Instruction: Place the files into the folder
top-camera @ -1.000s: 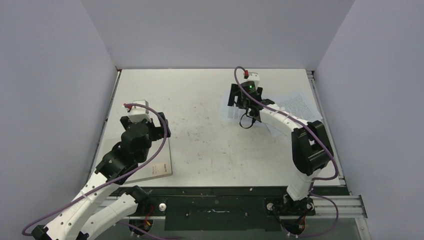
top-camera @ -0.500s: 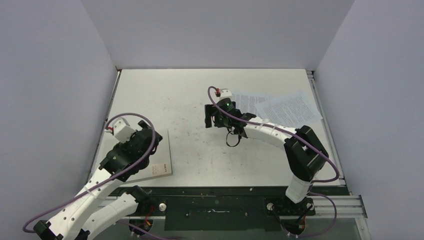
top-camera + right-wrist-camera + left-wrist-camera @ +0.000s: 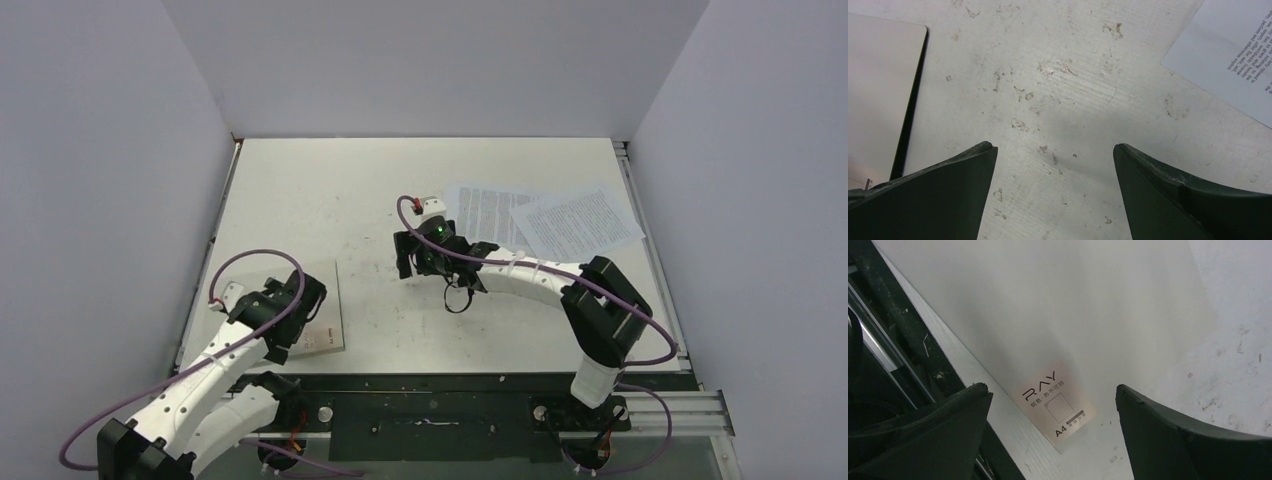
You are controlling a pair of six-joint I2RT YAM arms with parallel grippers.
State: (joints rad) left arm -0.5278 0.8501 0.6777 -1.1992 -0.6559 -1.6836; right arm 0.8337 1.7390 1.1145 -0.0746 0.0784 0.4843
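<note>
Folder (image 3: 335, 312) lies closed near left on the surface (image 3: 400, 180), papers (image 3: 575, 222) far right. Left and right jaws stand open, empty. I think opening the folder comes first.

the table (image 3: 1063, 115) is a pale matt surface, scuffed and pitted with dark marks. the folder (image 3: 1073, 310) by its near left corner has a smooth, faintly satiny grey cover. the files (image 3: 545, 218) are plain matt white paper.
</note>
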